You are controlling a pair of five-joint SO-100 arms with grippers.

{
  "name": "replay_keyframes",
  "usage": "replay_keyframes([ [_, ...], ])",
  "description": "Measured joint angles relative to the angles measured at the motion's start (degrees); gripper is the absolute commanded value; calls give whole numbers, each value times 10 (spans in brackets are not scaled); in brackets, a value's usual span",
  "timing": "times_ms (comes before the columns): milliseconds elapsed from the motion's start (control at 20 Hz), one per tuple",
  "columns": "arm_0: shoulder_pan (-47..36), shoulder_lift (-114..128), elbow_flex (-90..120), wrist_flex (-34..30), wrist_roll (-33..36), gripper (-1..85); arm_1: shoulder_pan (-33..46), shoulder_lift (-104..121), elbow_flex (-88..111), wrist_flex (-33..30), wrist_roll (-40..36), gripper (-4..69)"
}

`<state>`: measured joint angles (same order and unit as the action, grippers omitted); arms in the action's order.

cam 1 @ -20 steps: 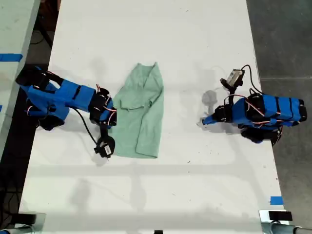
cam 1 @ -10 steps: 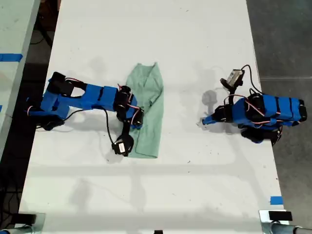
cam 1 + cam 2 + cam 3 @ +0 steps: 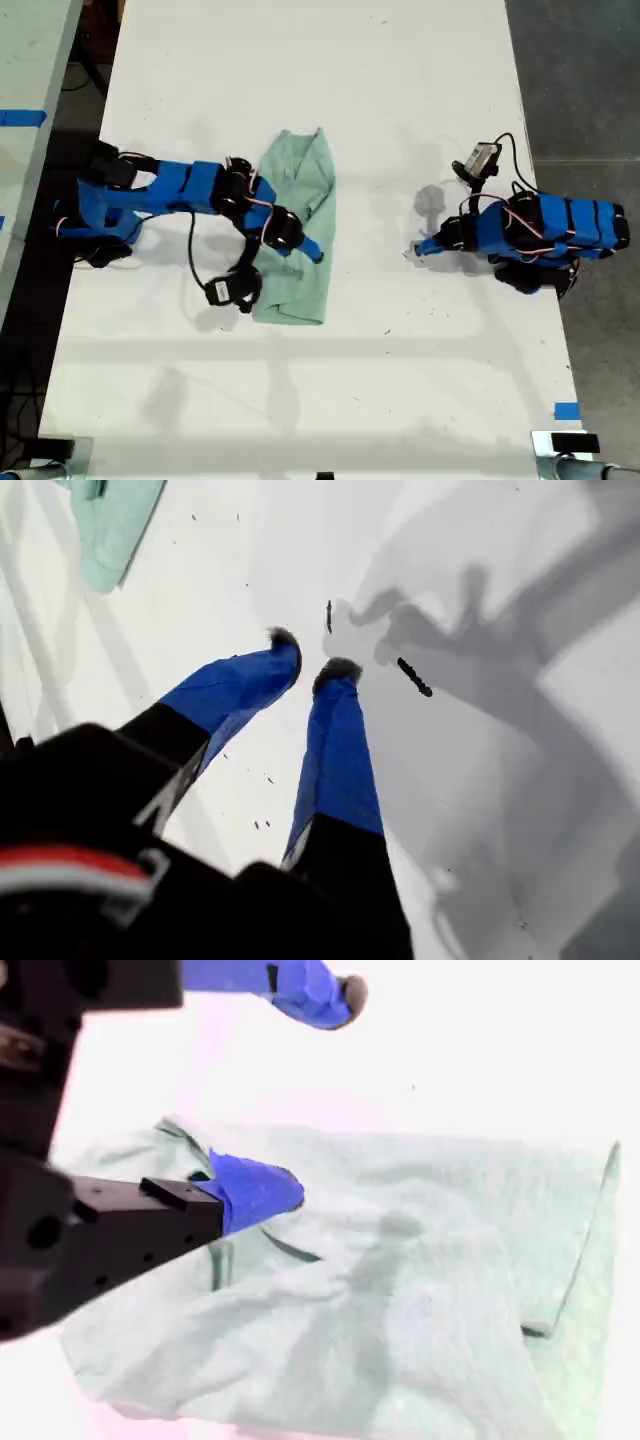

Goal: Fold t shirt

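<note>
- The t shirt (image 3: 297,235), pale mint-green and wrinkled, lies folded into a long strip near the middle of the white table (image 3: 400,80).
- My second gripper (image 3: 310,250) reaches over the shirt from the exterior view's left; its jaws stand wide apart, 1 blue fingertip (image 3: 255,1188) resting on the fabric (image 3: 400,1290), gripping nothing.
- My first gripper (image 3: 418,250) sits well apart from the shirt, toward the exterior view's right, its 2 blue fingers (image 3: 335,740) nearly together above bare table, holding nothing.
</note>
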<state>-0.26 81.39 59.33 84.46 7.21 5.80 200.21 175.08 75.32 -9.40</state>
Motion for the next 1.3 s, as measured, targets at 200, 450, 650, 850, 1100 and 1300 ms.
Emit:
replay_keyframes([
  [200,-48,316,131,33,-1,0,0,0,0,0,0,68],
  [450,-51,767,635,-186,-40,0,39,0,0,0,-11,73],
  [650,-56,1107,1076,-314,-34,0,31,0,0,0,-23,73],
  [850,-71,1237,1208,-287,16,0,24,0,0,0,-47,74],
  [1100,-86,1248,1230,-262,11,0,24,0,0,0,-37,75],
  [1300,-91,1248,1233,-262,11,0,24,0,0,0,-27,76],
])
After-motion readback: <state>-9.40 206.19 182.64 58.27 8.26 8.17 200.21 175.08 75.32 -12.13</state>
